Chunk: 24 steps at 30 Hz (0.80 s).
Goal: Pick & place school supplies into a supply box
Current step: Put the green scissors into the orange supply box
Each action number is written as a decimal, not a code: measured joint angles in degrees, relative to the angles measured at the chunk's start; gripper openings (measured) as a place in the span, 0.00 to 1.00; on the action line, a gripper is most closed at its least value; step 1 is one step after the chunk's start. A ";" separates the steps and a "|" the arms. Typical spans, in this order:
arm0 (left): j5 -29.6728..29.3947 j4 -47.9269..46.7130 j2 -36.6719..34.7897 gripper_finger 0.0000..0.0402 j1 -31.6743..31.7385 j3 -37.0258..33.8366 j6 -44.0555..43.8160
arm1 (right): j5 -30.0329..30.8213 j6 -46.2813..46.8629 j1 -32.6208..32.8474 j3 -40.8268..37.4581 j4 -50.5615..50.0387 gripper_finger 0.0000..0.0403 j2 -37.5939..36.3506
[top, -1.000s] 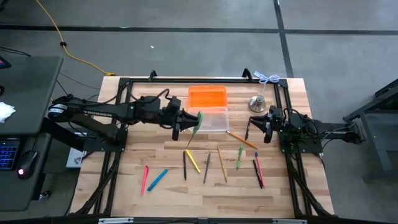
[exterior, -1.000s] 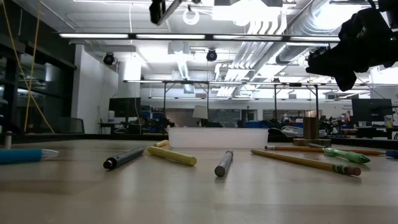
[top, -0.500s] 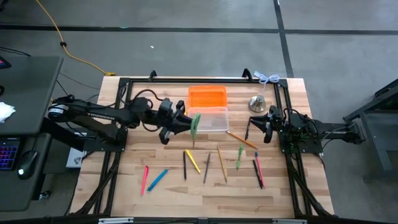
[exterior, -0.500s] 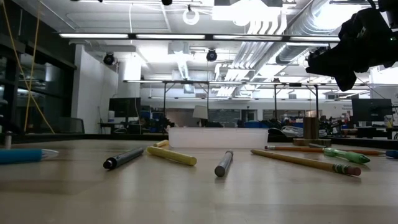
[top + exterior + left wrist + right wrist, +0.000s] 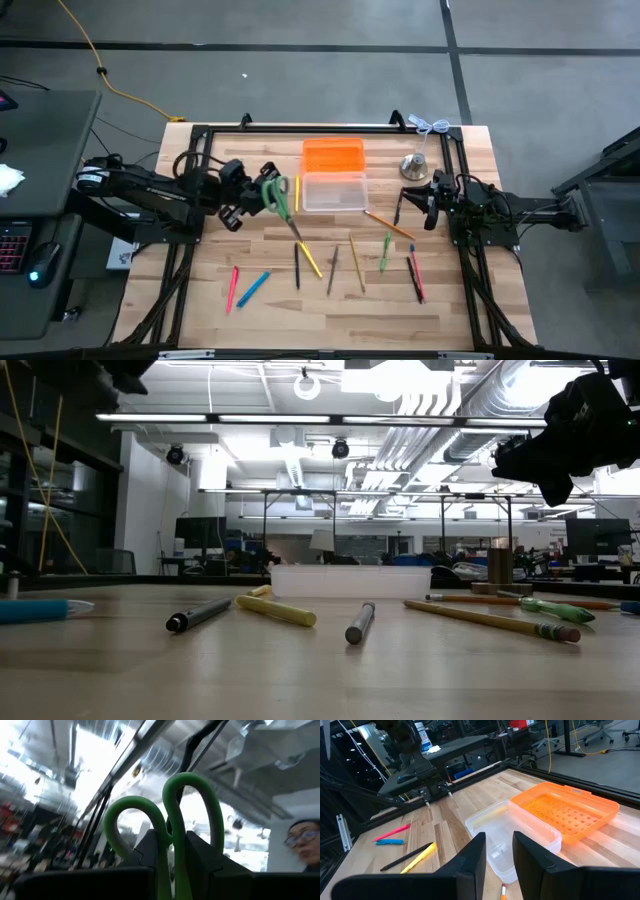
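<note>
At about nine o'clock from the supply box (image 5: 334,192), clear of its short end: left gripper (image 5: 262,196), clamped on the green-handled scissors (image 5: 280,201) near the handles, as the left wrist view confirms (image 5: 167,827). Blades trailing toward five o'clock, over bare table (image 5: 470,300), not over the box. Box lying at three o'clock from that gripper, long axis three-to-nine. Right gripper (image 5: 415,207) waiting at three o'clock of the box, fingers narrowly parted, holding nothing.

Supply box (image 5: 334,192) between both arms, loose pens (image 5: 330,265) before it
</note>
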 joint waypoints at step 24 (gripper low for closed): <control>-1.56 5.72 0.00 0.22 0.00 -3.00 -0.62 | -0.01 0.00 0.00 0.00 0.02 0.18 0.02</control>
